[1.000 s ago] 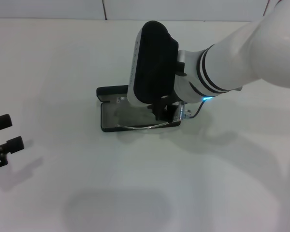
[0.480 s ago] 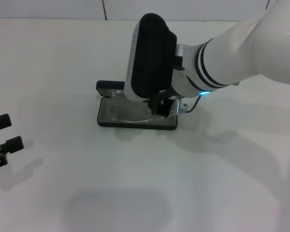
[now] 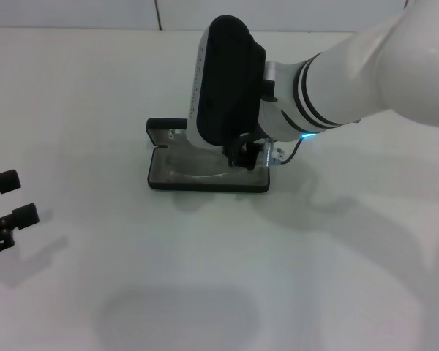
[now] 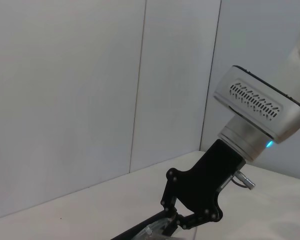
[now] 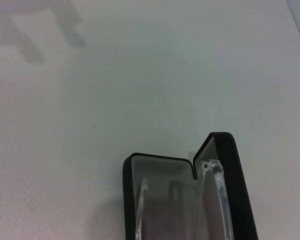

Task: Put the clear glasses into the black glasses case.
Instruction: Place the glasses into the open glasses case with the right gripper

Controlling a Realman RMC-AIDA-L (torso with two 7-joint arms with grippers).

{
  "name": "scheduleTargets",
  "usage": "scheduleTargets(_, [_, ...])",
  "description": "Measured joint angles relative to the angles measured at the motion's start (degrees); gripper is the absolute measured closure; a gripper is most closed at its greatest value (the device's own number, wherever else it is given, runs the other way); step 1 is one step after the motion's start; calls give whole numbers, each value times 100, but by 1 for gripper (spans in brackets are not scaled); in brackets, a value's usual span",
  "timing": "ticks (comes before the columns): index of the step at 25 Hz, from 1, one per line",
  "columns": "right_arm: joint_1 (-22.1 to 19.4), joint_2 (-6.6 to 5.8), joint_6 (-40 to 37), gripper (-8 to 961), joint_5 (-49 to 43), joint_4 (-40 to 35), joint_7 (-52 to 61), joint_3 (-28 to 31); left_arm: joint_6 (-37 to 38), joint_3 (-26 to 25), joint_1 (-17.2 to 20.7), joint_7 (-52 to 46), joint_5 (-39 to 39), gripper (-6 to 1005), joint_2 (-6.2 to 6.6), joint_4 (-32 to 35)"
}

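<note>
The black glasses case (image 3: 205, 186) lies open at the table's middle, its lid (image 3: 161, 132) raised at the back. My right gripper (image 3: 242, 158) is down over the case's right half, shut on the clear glasses (image 3: 197, 174), which show as a faint arc against the grey lining. In the right wrist view the case (image 5: 127, 180) shows its grey inside, with the glasses' thin temple arms (image 5: 142, 210) running along it. The left wrist view shows the right gripper (image 4: 182, 223) from the side, above the glasses (image 4: 151, 230). My left gripper (image 3: 4, 201) is parked open at the left edge.
The white tabletop (image 3: 95, 88) stretches around the case on all sides. A pale wall (image 3: 73, 13) runs along the table's far edge. The right forearm (image 3: 366, 73) reaches in from the upper right above the table.
The right gripper has moved a little back and left, lifting the glasses slightly. The case has turned so its front edge lies level. The left arm is still.
</note>
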Motion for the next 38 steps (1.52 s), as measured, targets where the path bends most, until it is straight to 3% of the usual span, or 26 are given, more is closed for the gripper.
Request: scheduleTargets(38, [-2, 0, 16, 844, 9, -39, 0, 62, -30, 0, -10, -2, 7, 427, -10, -36])
